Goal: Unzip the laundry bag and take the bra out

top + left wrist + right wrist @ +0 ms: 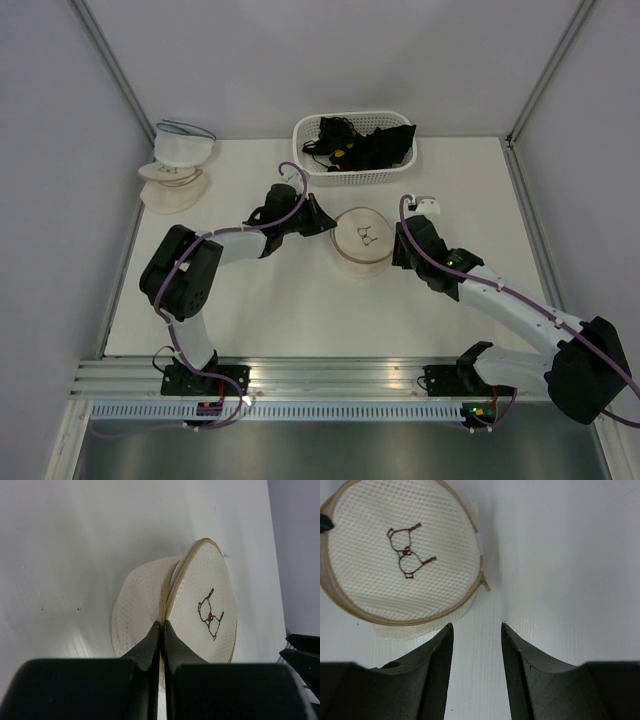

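On the table's [250,310] middle, the closed left gripper [160,625] pinches the laundry bag [200,605] at its rim, likely anchoring it, while the empty, parted right gripper [476,625] faces the zip pull [485,585].

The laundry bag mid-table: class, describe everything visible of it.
The laundry bag is a round, domed pouch of cream mesh with a tan rim band, a brown bra outline stitched on its top and a small zip pull at the rim. It looks zipped shut and lies on the white table. The left gripper is shut on its rim; the open right gripper stands just short of it.
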Action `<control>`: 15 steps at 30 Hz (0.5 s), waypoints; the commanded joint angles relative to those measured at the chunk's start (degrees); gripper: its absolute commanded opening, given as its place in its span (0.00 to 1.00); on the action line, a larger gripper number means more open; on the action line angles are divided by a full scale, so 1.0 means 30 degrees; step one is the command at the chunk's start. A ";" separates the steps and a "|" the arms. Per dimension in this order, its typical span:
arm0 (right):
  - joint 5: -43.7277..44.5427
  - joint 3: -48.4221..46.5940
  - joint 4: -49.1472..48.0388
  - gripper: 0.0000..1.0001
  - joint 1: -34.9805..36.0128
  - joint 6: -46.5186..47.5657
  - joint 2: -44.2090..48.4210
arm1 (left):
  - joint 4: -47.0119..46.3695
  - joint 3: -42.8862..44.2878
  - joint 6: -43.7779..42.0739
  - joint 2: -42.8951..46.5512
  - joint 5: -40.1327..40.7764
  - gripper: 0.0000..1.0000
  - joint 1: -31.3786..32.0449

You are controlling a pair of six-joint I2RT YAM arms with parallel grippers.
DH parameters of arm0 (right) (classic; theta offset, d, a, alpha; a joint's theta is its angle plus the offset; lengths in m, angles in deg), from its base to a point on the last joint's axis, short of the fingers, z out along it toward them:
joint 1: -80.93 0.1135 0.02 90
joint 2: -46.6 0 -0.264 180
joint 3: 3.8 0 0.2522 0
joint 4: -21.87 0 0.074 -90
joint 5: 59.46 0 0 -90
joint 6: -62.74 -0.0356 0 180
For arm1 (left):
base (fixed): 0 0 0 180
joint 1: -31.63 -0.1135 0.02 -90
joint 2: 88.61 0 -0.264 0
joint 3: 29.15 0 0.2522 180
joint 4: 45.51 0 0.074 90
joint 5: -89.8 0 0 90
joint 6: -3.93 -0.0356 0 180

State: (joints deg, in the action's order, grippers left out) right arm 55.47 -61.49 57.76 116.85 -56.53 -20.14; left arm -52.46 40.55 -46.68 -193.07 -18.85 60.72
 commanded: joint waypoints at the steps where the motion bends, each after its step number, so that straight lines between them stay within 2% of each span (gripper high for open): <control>1: -0.2504 0.0168 -0.1951 0.49 0.0038 0.0647 0.0597 | -0.2205 -0.0335 0.0751 0.0251 -0.1104 0.02 0.0092; 9: -0.4178 -0.0826 -0.3479 0.57 0.0038 0.0560 -0.0838 | -0.7096 -0.2823 0.3827 0.0983 -0.3975 0.02 0.0092; 15: -0.4909 -0.1325 -0.4651 0.64 0.0038 0.0443 -0.1863 | -1.3418 -0.4873 0.8013 0.0840 -0.5850 0.02 0.0092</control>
State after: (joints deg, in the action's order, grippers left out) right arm 43.25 -62.27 48.06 116.87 -55.33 -24.56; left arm -76.64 28.49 -31.77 -192.39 -30.92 60.72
